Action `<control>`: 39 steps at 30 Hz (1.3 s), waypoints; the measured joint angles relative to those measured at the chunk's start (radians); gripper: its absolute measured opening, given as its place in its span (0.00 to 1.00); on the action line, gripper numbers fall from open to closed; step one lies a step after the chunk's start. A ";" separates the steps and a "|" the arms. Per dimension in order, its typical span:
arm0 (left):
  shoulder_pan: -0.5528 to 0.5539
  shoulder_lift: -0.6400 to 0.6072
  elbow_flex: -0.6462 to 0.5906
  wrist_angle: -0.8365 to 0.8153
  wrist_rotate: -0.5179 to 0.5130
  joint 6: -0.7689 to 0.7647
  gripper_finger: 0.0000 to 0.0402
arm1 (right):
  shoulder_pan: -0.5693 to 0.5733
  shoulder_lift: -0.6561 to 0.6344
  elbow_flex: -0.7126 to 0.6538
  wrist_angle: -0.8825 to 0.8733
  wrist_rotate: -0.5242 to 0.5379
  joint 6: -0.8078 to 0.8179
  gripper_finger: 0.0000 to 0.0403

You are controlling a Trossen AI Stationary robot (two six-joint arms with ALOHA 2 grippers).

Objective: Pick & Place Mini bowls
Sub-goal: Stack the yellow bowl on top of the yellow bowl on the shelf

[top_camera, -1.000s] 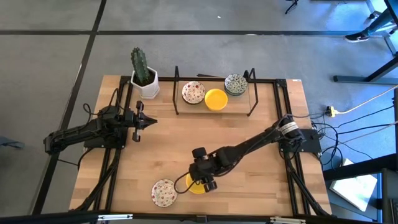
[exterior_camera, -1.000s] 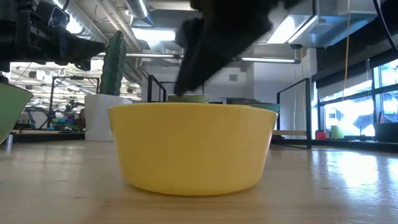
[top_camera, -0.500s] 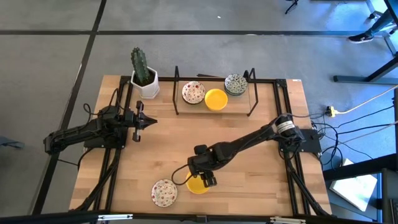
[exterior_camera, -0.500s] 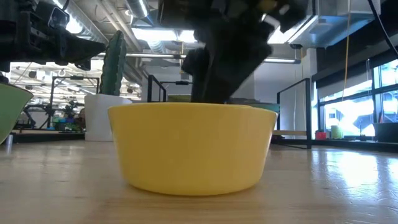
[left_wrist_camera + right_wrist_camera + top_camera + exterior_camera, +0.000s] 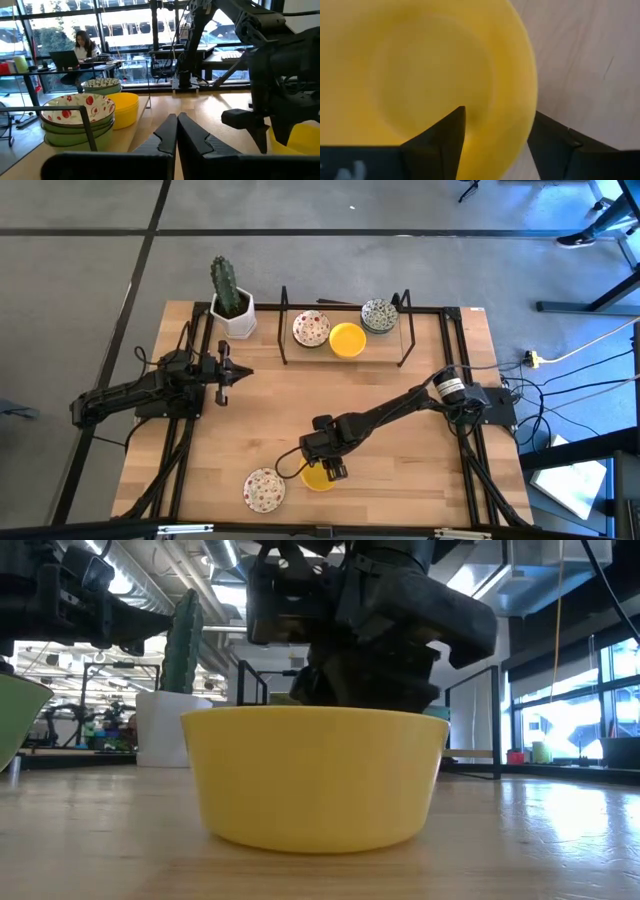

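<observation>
A plain yellow mini bowl (image 5: 318, 478) sits flat on the table near its near edge; it fills the low view (image 5: 315, 775) and the right wrist view (image 5: 420, 75). My right gripper (image 5: 334, 471) is open and low over it, with one finger inside the bowl and one outside its rim (image 5: 498, 111). A red-speckled white bowl (image 5: 264, 489) rests on the table to its left. My left gripper (image 5: 245, 373) is shut and hovers over the table's left part, touching nothing (image 5: 177, 132). My right gripper comes from above, pointing down, astride the yellow bowl's rim (image 5: 527, 100) on the side toward the table's far edge. One finger (image 5: 445, 135) is inside the bowl, the other (image 5: 550, 145) outside. I cannot tell whether either finger touches the wall. The bowl stands upright on the table.
A wire rack (image 5: 283, 330) at the far edge holds a red-speckled bowl (image 5: 311, 329), a yellow bowl (image 5: 348, 339) and a green-blue bowl (image 5: 379, 315). A cactus in a white pot (image 5: 232, 305) stands at the far left corner. Bare wood lies in the table's middle.
My right gripper has come down over the yellow bowl and shifted a little toward the near edge, so its fingers now stand on either side of the rim. The left arm has kept still.
</observation>
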 joint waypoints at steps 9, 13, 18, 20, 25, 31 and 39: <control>0.000 0.000 0.000 -0.001 -0.043 0.000 0.02 | -0.006 0.000 0.000 -0.008 -0.046 -0.009 0.05; 0.000 0.000 0.000 -0.004 -0.042 0.000 0.02 | -0.013 -0.003 0.001 -0.015 -0.083 -0.021 0.04; 0.000 0.000 0.000 -0.006 -0.042 0.000 0.01 | -0.027 -0.072 0.000 -0.022 -0.092 -0.052 0.02; 0.000 0.000 0.000 -0.007 -0.042 0.000 0.01 | -0.032 -0.118 0.000 -0.012 -0.093 -0.056 0.02; 0.000 0.000 0.000 -0.007 -0.042 0.000 0.02 | -0.044 -0.244 0.000 -0.021 -0.094 -0.065 0.01; 0.000 0.000 0.000 -0.010 -0.041 -0.001 0.01 | -0.062 -0.438 0.000 -0.019 -0.094 -0.046 0.01; 0.000 0.000 0.000 -0.027 -0.042 0.007 0.02 | -0.074 -0.775 0.000 -0.068 0.053 0.001 0.01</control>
